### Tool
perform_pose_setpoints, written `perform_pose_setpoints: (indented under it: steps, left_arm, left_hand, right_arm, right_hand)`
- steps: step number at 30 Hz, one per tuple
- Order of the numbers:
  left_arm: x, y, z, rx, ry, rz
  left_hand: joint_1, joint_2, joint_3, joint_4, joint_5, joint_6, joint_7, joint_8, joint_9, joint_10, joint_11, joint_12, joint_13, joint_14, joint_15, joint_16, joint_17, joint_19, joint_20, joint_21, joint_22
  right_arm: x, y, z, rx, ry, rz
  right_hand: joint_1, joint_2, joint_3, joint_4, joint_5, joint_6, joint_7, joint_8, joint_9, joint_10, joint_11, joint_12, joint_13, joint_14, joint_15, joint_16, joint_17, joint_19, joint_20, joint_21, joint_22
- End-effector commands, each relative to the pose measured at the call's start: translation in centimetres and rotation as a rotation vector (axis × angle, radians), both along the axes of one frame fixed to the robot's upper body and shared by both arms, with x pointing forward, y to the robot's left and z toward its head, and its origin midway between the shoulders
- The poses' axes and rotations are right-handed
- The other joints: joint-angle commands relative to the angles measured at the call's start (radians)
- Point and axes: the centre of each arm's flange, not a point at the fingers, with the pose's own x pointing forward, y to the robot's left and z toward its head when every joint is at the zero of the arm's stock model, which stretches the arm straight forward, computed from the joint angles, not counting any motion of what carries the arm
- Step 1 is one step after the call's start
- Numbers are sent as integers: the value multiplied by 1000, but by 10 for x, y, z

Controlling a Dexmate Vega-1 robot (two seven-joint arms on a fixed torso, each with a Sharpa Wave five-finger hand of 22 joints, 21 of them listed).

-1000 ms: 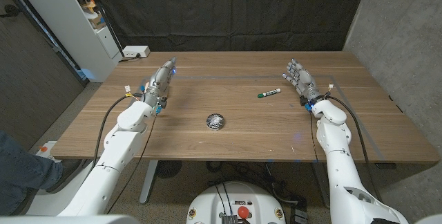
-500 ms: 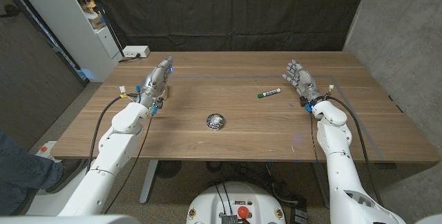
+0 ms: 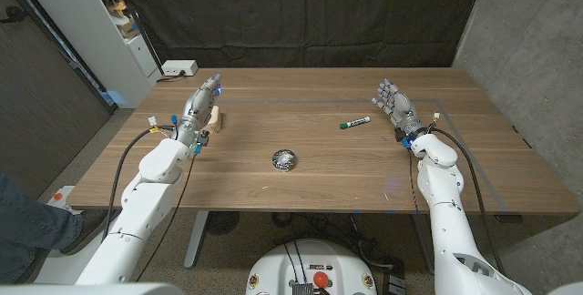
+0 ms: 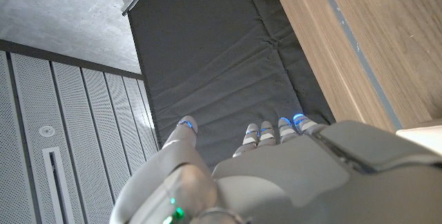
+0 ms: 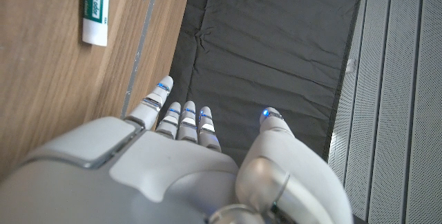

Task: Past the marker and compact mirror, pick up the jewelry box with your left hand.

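— Wooden table (image 3: 319,163), from the head: left hand (image 3: 200,108) fingers extended, empty, just beside jewelry box (image 3: 215,117); compact mirror (image 3: 284,159) mid-table, marker (image 3: 355,123) nearer right hand (image 3: 395,108).

— Wrists?

— Both open, holding nothing; marker end near right hand's fingertips.

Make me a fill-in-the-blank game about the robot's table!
1. The marker on the table has a ___ cap.
2. The small tan jewelry box sits beside the ___ robot hand.
3. The round shiny compact mirror lies near the table's ___ edge.

Missing words: green; left; front
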Motion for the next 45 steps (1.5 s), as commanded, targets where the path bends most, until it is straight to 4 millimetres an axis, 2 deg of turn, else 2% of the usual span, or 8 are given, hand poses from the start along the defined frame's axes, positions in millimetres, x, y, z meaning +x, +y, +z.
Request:
perform_pose_setpoints:
  steps: [1, 21, 45]
  left_arm:
    - [-15, 2, 1, 12, -40, 52]
    - [-25, 12, 2, 57, -41, 138]
    - [-25, 19, 22, 152, -87, 233]
  left_hand:
    - [13, 2, 4, -10, 7, 15, 2, 5, 4, 13, 4, 11, 3, 11, -1, 9, 2, -14, 2, 9, 2]
    - [25, 5, 10, -22, 8, 33, 1, 6, 4, 27, 4, 13, 3, 26, -3, 10, 1, -3, 1, 10, 2]
    - [40, 9, 16, -35, 10, 42, -2, 4, 4, 38, -3, 14, 3, 34, -6, 8, 1, 4, 0, 10, 2]
  right_arm:
    - [1, -1, 0, 0, 1, 8]
    - [4, 1, -1, -1, 5, 9]
    - [7, 6, 0, 4, 7, -11]
  right_hand:
    - [3, 8, 3, -7, 7, 11, -1, 6, 5, 10, -3, 0, 2, 5, 7, 4, 2, 7, 1, 5, 4]
    - [1, 9, 2, -8, 7, 12, -1, 7, 5, 10, -2, -1, 2, 6, 6, 4, 3, 7, 1, 5, 4]
    - [1, 10, 2, -10, 7, 12, -2, 6, 5, 11, -2, -1, 2, 5, 5, 3, 2, 7, 2, 5, 4]
